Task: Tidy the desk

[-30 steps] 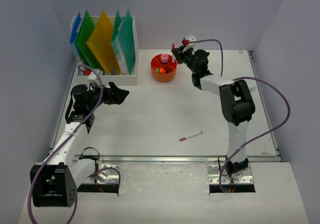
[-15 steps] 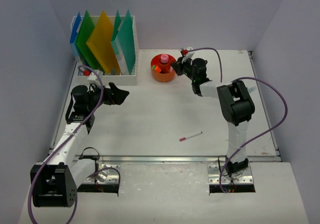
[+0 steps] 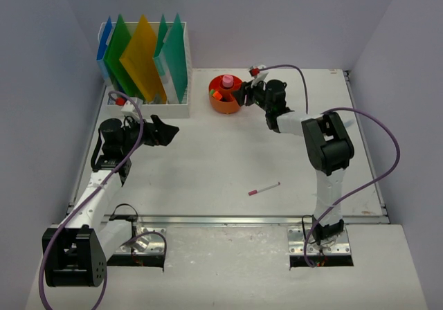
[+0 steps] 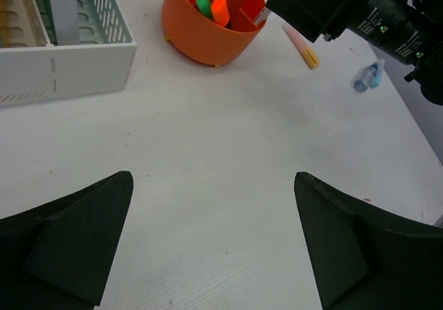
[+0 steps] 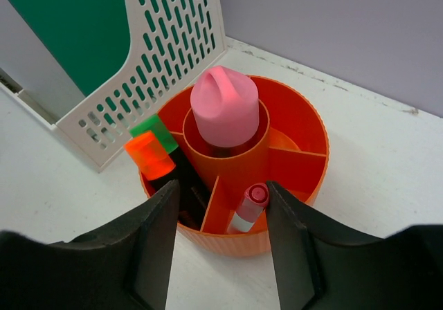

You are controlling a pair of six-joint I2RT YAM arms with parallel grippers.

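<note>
One white desk [image 3: 228, 158] spanned the floor between lavender walls. One slotted rack [image 3: 149, 106] stood back left, holding upright folders [image 3: 142, 57]. Of two arms, the left gripper [image 3: 169, 131] gaped wide near the rack, empty. The right gripper [image 5: 223, 187] stood part-open, gripping nothing, its fingers [image 5: 163, 213] flanking a pink-capped marker [image 5: 249, 205]. One orange cup [image 3: 220, 106] stood beside the rack, holding the marker, a pink-topped bottle [image 5: 227, 113] and two highlighters [image 5: 149, 154]. One pen [image 3: 264, 188] lay loose mid-desk.

Black-and-white arms [image 3: 325, 151], purple cables [image 3: 399, 149]
</note>
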